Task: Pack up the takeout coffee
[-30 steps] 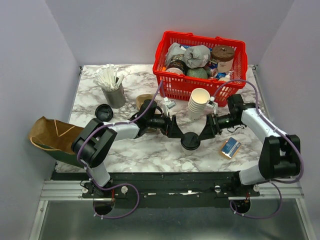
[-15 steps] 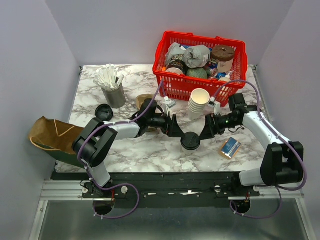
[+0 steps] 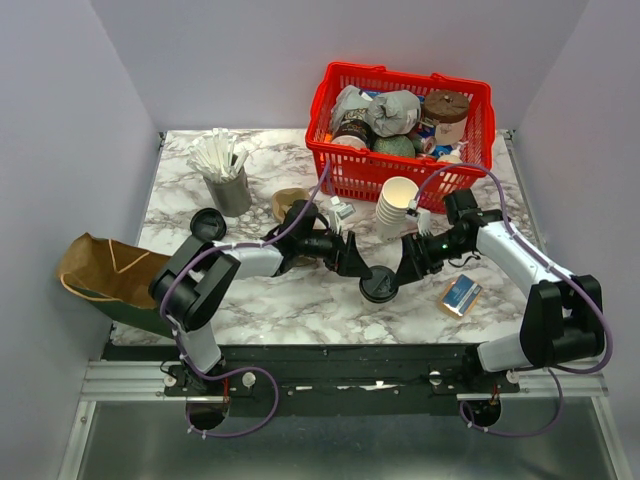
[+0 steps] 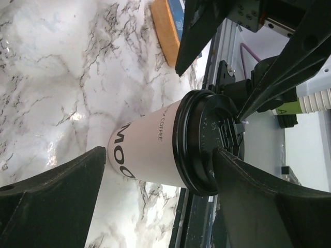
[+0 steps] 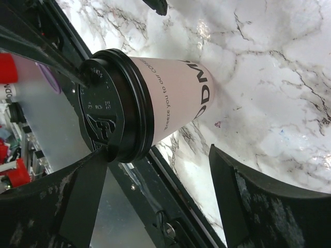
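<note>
The right gripper (image 3: 404, 268) has dipped slightly and turned a little beside the coffee cup (image 3: 380, 285), while the left gripper (image 3: 358, 266) has barely shifted and the cup has stayed put. The cup stands upright on the marble table (image 3: 300, 300), just toward 6 o'clock of its centre, with the paper bag (image 3: 100, 270) far off at 9 o'clock. Both grippers are spread wide and straddle the cup, the left from its 10 o'clock and the right from its 2 o'clock, and neither is pinching it. It is probably a thin paper wall that dents if squeezed and is smooth enough to slip. Its black lid (image 4: 207, 142) could pop off. The best hold is likely mid-wall, below the lid's rim, kept upright.
</note>
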You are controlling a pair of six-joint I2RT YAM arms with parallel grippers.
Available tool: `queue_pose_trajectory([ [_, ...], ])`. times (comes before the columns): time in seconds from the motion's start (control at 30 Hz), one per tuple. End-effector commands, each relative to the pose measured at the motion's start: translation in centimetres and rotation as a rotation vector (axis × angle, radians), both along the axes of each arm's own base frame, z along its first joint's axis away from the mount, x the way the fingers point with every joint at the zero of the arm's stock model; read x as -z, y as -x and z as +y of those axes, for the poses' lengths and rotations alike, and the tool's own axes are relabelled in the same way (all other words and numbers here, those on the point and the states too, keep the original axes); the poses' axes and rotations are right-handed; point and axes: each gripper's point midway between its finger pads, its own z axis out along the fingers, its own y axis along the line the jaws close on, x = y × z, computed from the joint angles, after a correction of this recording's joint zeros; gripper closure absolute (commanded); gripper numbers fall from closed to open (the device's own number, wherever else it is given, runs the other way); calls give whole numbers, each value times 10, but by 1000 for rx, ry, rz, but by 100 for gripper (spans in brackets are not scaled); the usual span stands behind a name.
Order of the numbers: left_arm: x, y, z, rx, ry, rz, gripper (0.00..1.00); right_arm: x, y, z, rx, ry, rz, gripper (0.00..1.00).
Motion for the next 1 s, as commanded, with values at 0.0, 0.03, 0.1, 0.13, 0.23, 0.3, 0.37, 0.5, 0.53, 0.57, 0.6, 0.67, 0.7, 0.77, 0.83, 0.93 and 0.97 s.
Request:
queue_pose_trajectory([
  [0.0, 14, -4, 1, -12, -32, -13, 10, 19, -4, -12, 28, 109, 11, 16],
  [0.03, 16, -3, 2, -12, -33, -12, 10, 19, -4, -12, 30, 111, 9, 17],
  [0.1, 22, -2, 3, -17, -43, -5, 11, 20, -4, -14, 38, 125, 9, 18],
  [0.13, 24, -2, 4, -18, -47, -2, 11, 20, -6, -14, 43, 128, 5, 18],
  [0.23, 30, -5, 5, -28, -53, 6, 12, 24, -6, -15, 50, 146, 13, 18],
  [0.3, 33, -5, 6, -33, -49, 32, 12, 27, -6, -15, 51, 156, 22, 19],
  [0.37, 38, -8, 9, -48, -43, 47, 13, 29, -6, -16, 56, 162, 29, 19],
  [0.5, 41, -10, 9, -68, -18, 83, 13, 30, -7, -16, 57, 163, 34, 19],
  [0.53, 38, -10, 7, -70, 14, 101, 13, 29, -6, -16, 54, 161, 35, 19],
  [0.57, 38, -11, 8, -79, 25, 122, 13, 29, -5, -15, 48, 153, 36, 19],
  [0.6, 41, -11, 8, -82, 30, 143, 13, 29, -5, -15, 47, 153, 37, 19],
  [0.67, 40, -13, 6, -88, 47, 159, 14, 30, -6, -15, 49, 153, 42, 19],
  [0.7, 41, -13, 5, -90, 46, 165, 14, 30, -5, -15, 47, 154, 44, 19],
  [0.77, 45, -14, 4, -96, 45, 183, 14, 31, -6, -15, 49, 157, 48, 19],
  [0.83, 52, -14, 4, -104, 31, 200, 15, 31, -5, -15, 50, 158, 50, 19],
  [0.93, 60, -16, 6, -121, -1, 212, 16, 32, -5, -15, 50, 159, 52, 19],
  [0.97, 62, -17, 6, -128, -12, 212, 16, 33, -4, -15, 50, 161, 57, 19],
])
